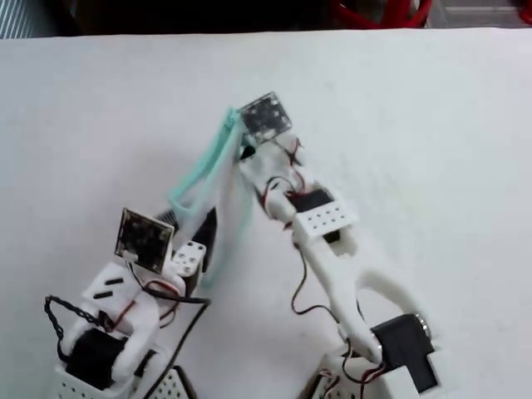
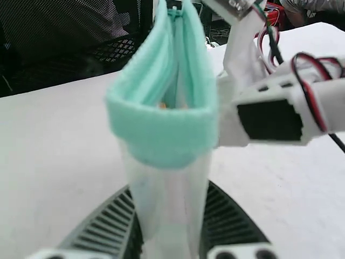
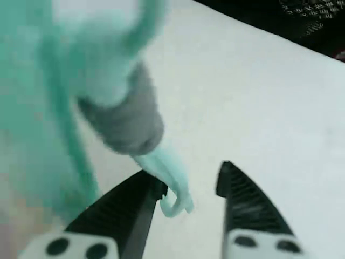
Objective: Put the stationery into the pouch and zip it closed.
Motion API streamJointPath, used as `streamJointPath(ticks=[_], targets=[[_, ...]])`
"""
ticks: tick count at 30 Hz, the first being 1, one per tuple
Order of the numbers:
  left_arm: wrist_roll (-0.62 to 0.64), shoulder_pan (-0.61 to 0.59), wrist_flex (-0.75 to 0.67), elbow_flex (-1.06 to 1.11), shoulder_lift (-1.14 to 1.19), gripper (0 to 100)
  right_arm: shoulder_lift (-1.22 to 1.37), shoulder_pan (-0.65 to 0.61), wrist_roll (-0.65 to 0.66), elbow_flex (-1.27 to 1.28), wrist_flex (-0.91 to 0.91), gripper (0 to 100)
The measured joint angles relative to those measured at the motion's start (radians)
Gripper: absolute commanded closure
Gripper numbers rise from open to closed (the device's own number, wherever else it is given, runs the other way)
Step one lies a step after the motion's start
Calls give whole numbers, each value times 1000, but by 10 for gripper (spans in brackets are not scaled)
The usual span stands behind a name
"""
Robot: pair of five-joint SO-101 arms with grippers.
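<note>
A see-through pouch (image 1: pixel 218 195) with a teal zipper band (image 1: pixel 202 162) stands upright between the two arms. My left gripper (image 2: pixel 168 197) is shut on the pouch's clear lower body (image 2: pixel 167 210), and the teal mouth (image 2: pixel 161 132) gapes open above it. Something small and orange (image 2: pixel 161 106) shows inside the mouth. My right gripper (image 3: pixel 191 181) is at the pouch's far end (image 1: pixel 237 125), open, with the teal zipper pull (image 3: pixel 173 197) hanging by one finger (image 3: pixel 137 202). A grey zipper piece (image 3: pixel 126 121) sits just beyond it.
The white table (image 1: pixel 416 125) stretches wide to the right and back. Its far edge (image 1: pixel 249 33) meets a dark background with a red object (image 1: pixel 378 12). The right arm's body (image 2: pixel 280 116) stands close beside the pouch. Loose black cables (image 1: pixel 66 312) lie by the left arm's base.
</note>
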Motion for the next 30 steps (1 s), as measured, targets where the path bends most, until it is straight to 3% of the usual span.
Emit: streamJointPath(ticks=[6, 15, 22, 30], targets=[[0, 2, -6, 15, -3, 928, -166, 110, -2, -11, 54, 980], [0, 0, -51, 41, -3, 928, -647, 11, -2, -89, 267, 980], [0, 0, -51, 41, -3, 928, -694, 0, 2, -411, 562, 980], [-3, 8, -84, 49, -3, 928, -628, -117, 3, -717, 844, 980]])
